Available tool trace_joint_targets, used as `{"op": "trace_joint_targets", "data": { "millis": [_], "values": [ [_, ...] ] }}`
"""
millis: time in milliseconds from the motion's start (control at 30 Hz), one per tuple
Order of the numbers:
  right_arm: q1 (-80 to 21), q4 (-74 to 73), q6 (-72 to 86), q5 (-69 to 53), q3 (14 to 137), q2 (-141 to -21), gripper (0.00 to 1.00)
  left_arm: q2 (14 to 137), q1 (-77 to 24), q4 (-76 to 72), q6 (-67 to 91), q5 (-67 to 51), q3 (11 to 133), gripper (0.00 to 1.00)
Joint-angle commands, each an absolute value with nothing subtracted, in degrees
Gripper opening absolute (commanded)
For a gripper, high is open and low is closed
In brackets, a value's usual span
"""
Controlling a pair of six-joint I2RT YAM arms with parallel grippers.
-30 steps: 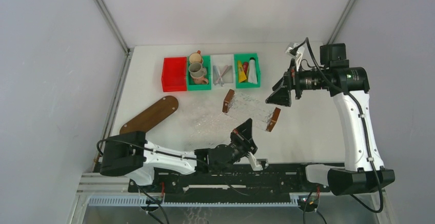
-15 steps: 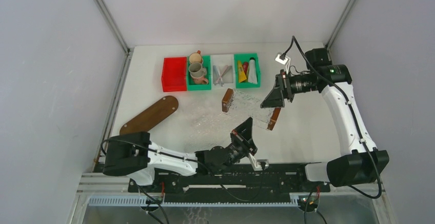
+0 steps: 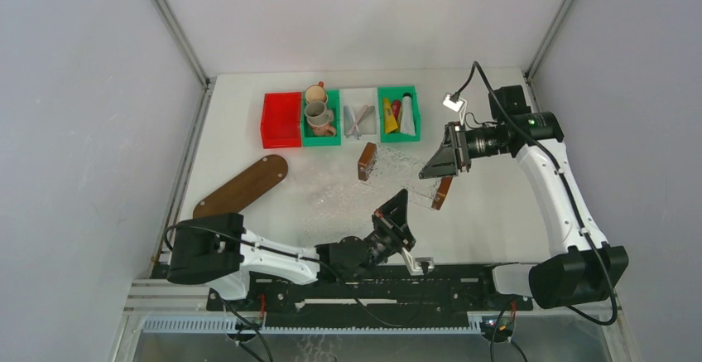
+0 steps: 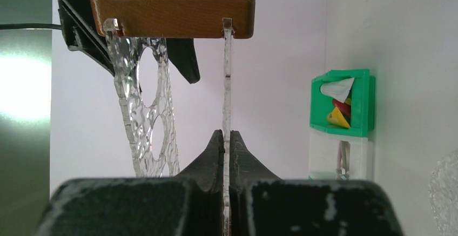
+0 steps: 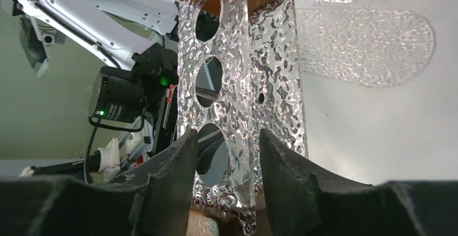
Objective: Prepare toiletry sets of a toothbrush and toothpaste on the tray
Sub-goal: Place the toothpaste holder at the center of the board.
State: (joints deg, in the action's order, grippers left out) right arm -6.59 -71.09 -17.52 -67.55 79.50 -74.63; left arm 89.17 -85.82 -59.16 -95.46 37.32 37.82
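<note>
A clear textured rack (image 3: 403, 171) with two brown wooden end pieces is held up above mid-table. My left gripper (image 3: 398, 212) is shut on its thin clear panel (image 4: 227, 85), with the wooden end (image 4: 173, 15) beyond my left gripper (image 4: 223, 134). My right gripper (image 3: 433, 168) is open, its jaws standing either side of the holed clear panel (image 5: 216, 85) at the rack's right end, where my right gripper (image 5: 227, 139) shows gaps on both sides. Toothbrushes (image 3: 358, 118) lie in a white bin. Yellow, red and white tubes (image 3: 396, 116) lie in a green bin (image 4: 316, 103). The brown oval tray (image 3: 242, 185) lies at the left.
A red bin (image 3: 281, 119) and a green bin holding mugs (image 3: 319, 113) stand in the back row. A clear textured oval plate (image 5: 372, 36) lies flat on the table beside the rack.
My right arm has come down and left toward the rack's right end, and its open jaws now straddle the holed panel. My left gripper has stayed shut on the thin panel.
</note>
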Motion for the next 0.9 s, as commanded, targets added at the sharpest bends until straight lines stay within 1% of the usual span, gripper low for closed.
{"op": "trace_joint_targets", "data": {
  "millis": [0, 133, 267, 367, 400, 567, 667, 733, 800, 867],
  "values": [
    [-7.0, -67.4, -13.6, -71.9, 78.1, -73.0, 0.52, 88.7, -86.1, -67.0, -97.6, 37.6, 37.0, 0.00],
    [-7.0, -67.0, -12.6, -73.3, 77.6, -73.0, 0.43, 89.8, -86.1, -68.6, -98.4, 37.7, 37.3, 0.00],
    [-6.9, -66.7, -12.2, -74.9, 77.5, -73.1, 0.19, 90.6, -86.1, -70.3, -98.8, 37.7, 37.5, 0.00],
    [-5.9, -65.6, -11.3, -76.7, 76.8, -72.5, 0.03, 91.1, -86.1, -72.0, -98.9, 37.8, 37.2, 0.00],
    [-5.3, -65.1, -10.9, -77.6, 76.5, -72.2, 0.00, 91.3, -86.1, -72.6, -98.8, 37.9, 37.2, 0.01],
    [-3.2, -61.8, -8.1, -81.0, 74.2, -70.3, 0.00, 92.2, -86.2, -74.4, -97.1, 38.3, 37.1, 0.08],
    [-2.8, -59.4, -6.3, -81.3, 72.7, -69.2, 0.00, 92.4, -86.6, -74.8, -95.7, 38.8, 37.4, 0.17],
    [-1.9, -58.2, -5.7, -81.8, 72.2, -68.8, 0.00, 92.5, -87.2, -75.0, -94.0, 39.2, 37.4, 0.31],
    [-0.4, -57.0, -5.0, -82.2, 71.6, -68.7, 0.00, 92.8, -87.9, -75.7, -92.6, 39.8, 37.4, 0.42],
    [1.2, -55.5, -3.9, -82.9, 70.9, -68.2, 0.00, 93.2, -88.9, -76.7, -91.7, 40.8, 37.4, 0.56]
  ]
}}
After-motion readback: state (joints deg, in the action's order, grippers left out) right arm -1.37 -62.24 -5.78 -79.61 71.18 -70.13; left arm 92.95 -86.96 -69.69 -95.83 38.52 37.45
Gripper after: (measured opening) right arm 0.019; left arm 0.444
